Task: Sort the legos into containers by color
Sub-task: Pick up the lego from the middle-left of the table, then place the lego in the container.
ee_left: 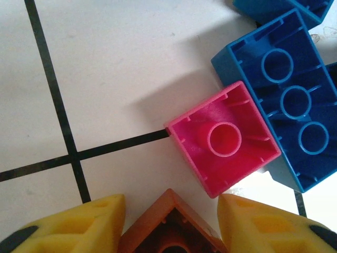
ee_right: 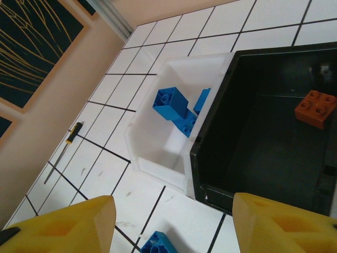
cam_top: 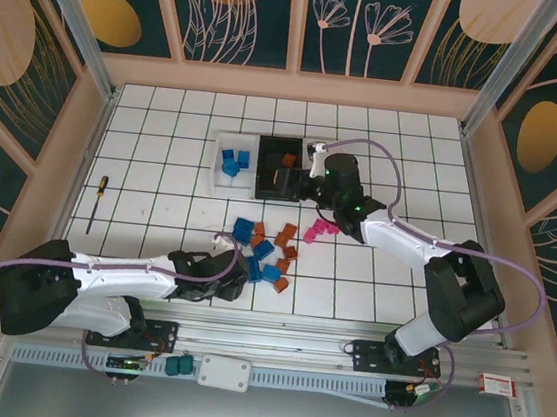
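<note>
In the left wrist view an upside-down orange-brown brick (ee_left: pixel 171 226) sits cornerwise between the yellow fingers of my left gripper (ee_left: pixel 169 200), touching both. Just beyond it lie a pink brick (ee_left: pixel 224 139) and a long blue brick (ee_left: pixel 287 100), both upside down. From above, my left gripper (cam_top: pixel 237 262) is low at the loose pile (cam_top: pixel 271 253); pink bricks (cam_top: pixel 316 231) lie to its right. My right gripper (cam_top: pixel 290 182) hangs open and holds nothing at the near edge of the black tray (ee_right: pixel 210 158), which holds an orange brick (ee_right: pixel 316 108). The left white tray (ee_right: pixel 158 155) holds blue bricks (ee_right: pixel 176 105).
A screwdriver (cam_top: pixel 96 203) lies at the left on the tiles. A loose blue brick (ee_right: pixel 158 243) lies just below my right gripper. The right white tray (cam_top: pixel 315 150) is partly covered by the right arm. The metal rail with teal blocks (cam_top: pixel 178 364) runs along the near edge.
</note>
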